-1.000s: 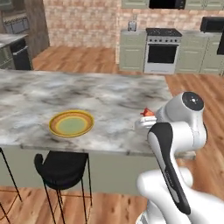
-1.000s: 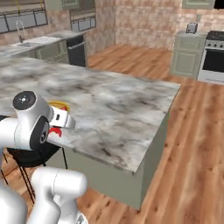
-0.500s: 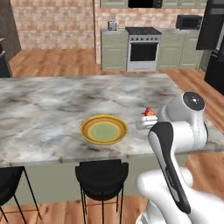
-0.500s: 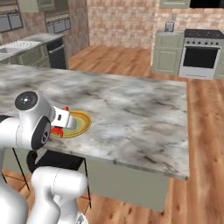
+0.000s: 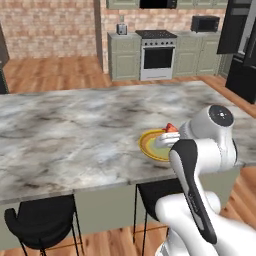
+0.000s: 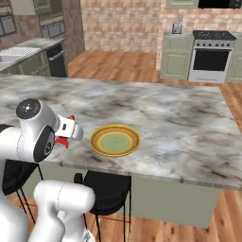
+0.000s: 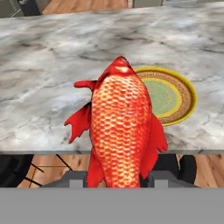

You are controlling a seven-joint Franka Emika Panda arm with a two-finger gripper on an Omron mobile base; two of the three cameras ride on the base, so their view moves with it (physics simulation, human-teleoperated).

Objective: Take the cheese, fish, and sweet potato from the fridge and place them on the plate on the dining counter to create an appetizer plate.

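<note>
Fingers pinch the scaly bright red-orange fish (image 7: 120, 127), tail end down between them. It hangs over the grey-white veined marble dining counter (image 7: 48, 83), just beside the round yellow-rimmed plate (image 7: 175, 98).

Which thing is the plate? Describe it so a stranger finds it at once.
Start at the long marble dining counter in the middle of the kitchen, and look along its near edge above the black stools. The plate lies flat there: a round shallow dish with a yellow rim and olive centre, the only dish on the stone, beside the red fish in the claw.
</note>
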